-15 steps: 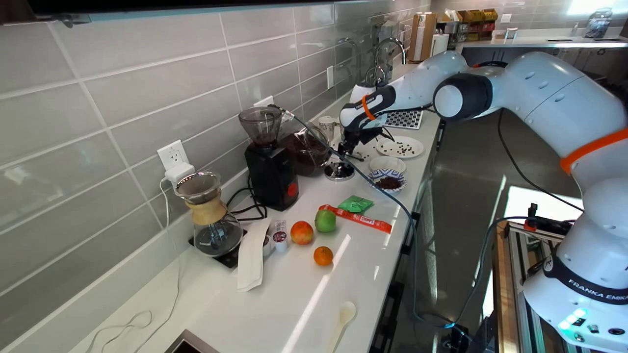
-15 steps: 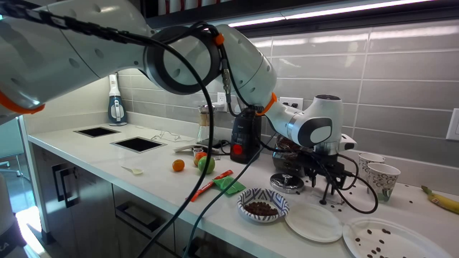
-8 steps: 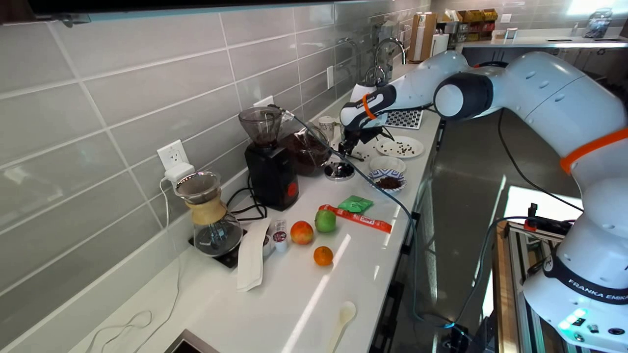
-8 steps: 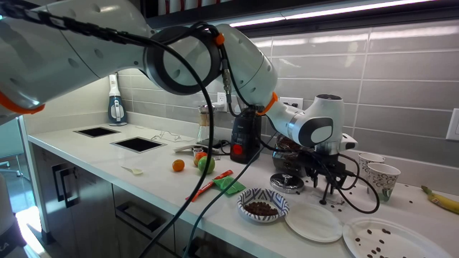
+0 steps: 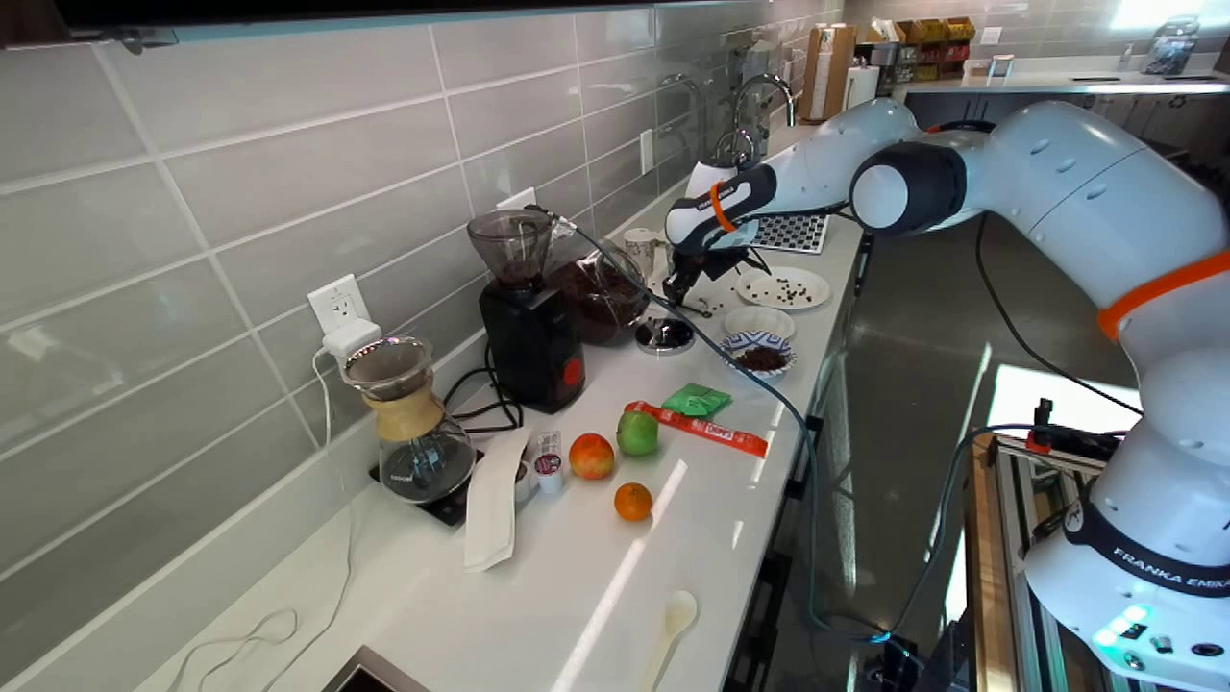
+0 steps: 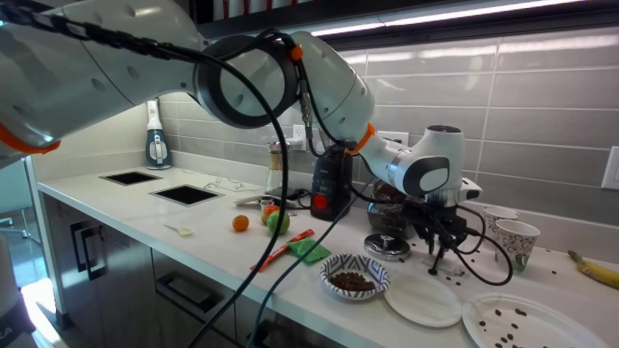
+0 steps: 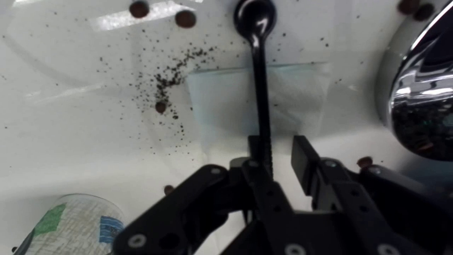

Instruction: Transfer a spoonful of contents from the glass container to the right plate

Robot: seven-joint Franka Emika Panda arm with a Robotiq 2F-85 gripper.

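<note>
The glass container [image 6: 385, 212], clear with dark reddish-brown contents, stands by the wall next to the red-and-black appliance [image 6: 331, 186]; it also shows in an exterior view [image 5: 598, 298]. The right plate [image 6: 546, 323] is large, white and dotted with dark beans. My gripper [image 7: 277, 146] is partly open low over the counter; it is dark in the exterior views [image 6: 436, 249]. A black spoon [image 7: 261, 78] runs between its fingers, close against the left finger in the wrist view, with a gap to the right finger. The spoon's bowl [image 6: 433, 271] points down near the counter.
A chrome lid [image 7: 424, 88] lies beside the gripper. A smaller white plate [image 6: 425, 299] and a patterned bowl [image 6: 355, 295] with beans stand in front. Paper cups [image 6: 517, 241] stand behind right. Loose beans and dark grounds [image 7: 170, 78] are scattered on the counter. Cables hang across.
The finger nearest the glass container has shifted slightly right in an exterior view. The spoon's lower end has swung slightly left, so it tilts more. The arm has barely moved.
</note>
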